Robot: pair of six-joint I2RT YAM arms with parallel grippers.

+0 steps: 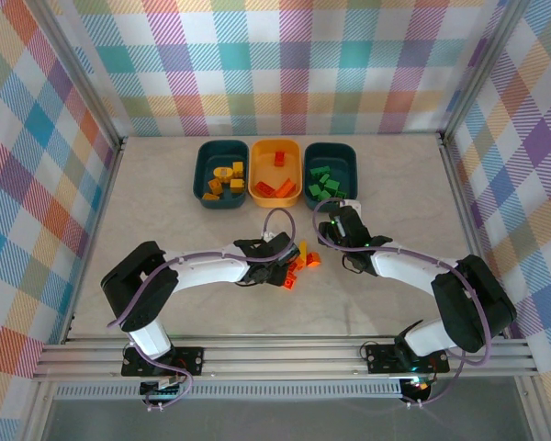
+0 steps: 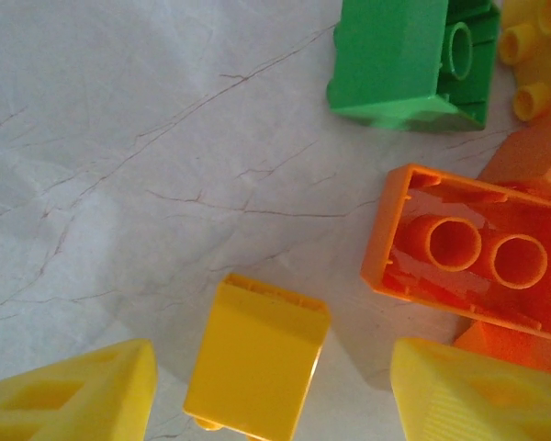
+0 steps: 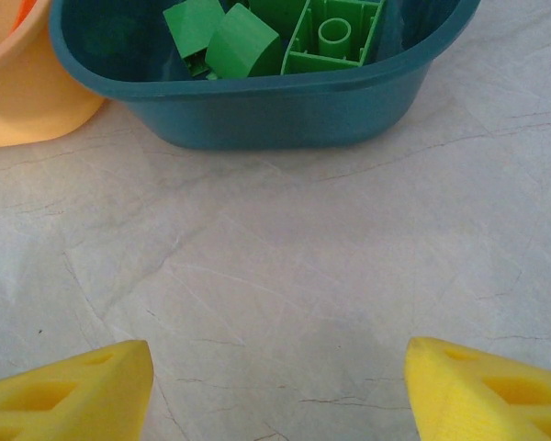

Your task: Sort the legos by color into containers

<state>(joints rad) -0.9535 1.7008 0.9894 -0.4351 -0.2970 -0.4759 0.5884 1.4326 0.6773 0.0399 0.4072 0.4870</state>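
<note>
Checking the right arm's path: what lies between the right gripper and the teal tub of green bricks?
Nothing: the right wrist view shows bare table between the right gripper and the teal tub.

legos (image 2: 464,253): glossy smooth plastic | tubs (image 3: 257,115): smooth plastic, slight sheen | table (image 1: 165,211): matt, marble-look, fine veins | walls (image 1: 285,64): checked, cloth-like | rails (image 1: 285,347): bare metal, dull sheen

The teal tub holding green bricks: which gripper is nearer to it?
Right. The right gripper hovers just in front of the tub; the left gripper is farther off, over the loose bricks.
</note>
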